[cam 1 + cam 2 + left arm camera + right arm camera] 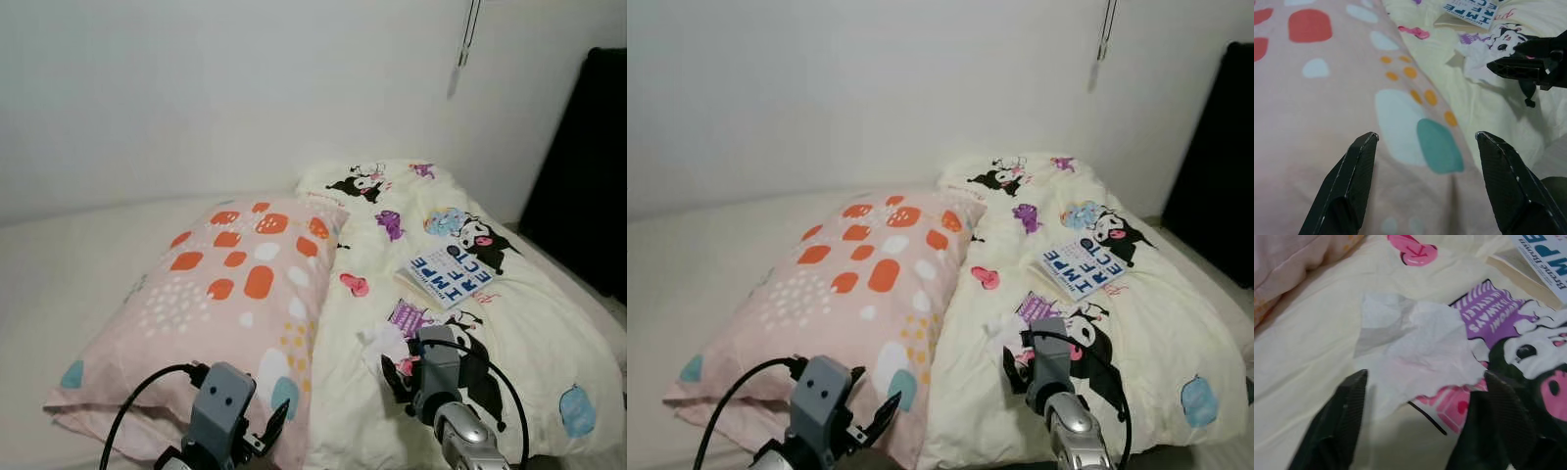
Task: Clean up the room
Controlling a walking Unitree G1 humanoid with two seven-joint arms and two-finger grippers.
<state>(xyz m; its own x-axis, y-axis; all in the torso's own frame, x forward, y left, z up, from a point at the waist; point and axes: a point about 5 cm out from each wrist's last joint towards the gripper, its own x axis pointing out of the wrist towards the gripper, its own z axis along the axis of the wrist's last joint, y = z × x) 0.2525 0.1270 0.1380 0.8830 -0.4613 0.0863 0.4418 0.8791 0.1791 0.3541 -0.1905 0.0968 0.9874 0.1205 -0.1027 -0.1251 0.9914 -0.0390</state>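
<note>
White walls back a bed (59, 284). Low centre, the crumpled tissue (1415, 345) lies on the cartoon duvet (529, 323) before the open right gripper (1422, 418); closing low could pinch duvet instead. Left gripper (1425, 161) hovers open over the spotted pillow (235, 284).

Crumpled paper tissue (1415, 342), matt cloth duvet (1312, 352)

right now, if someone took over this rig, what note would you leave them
Right gripper: open, fingers either side of the crumpled tissue on the quilt, not yet gripping.
Left gripper: open, empty, over the near corner of the pillow.
Book: lies on the quilt beyond the tissue.
Done: nothing picked up yet.
Left: probably close on the tissue and bin it, then clear the book.
</note>
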